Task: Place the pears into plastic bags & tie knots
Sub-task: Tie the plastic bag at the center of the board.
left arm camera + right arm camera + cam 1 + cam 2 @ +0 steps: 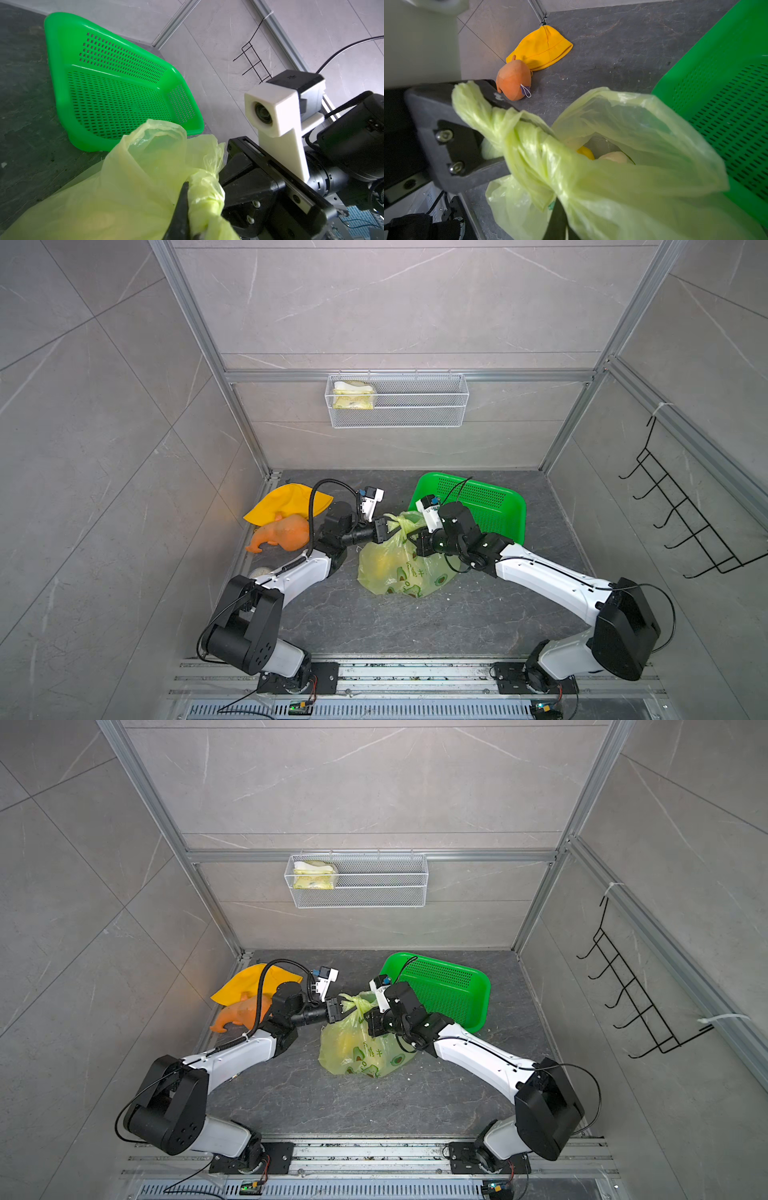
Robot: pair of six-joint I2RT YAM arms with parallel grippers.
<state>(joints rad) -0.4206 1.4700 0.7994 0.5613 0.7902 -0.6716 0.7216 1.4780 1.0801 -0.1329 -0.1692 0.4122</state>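
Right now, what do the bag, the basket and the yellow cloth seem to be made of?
Bag: thin plastic film, glossy; translucent and crinkled. Basket: rigid moulded plastic, shiny, with rows of holes. Cloth: soft matte fabric, likely; a seam and folds show.

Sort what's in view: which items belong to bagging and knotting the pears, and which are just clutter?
Job: translucent yellow-green plastic bag; bright yellow pear and pale cream pear inside it; twisted handle straps, pinched by left gripper and right gripper.
Clutter: green perforated plastic basket; yellow-orange cloth; orange plush toy; white wire wall basket; black wire hook rack.
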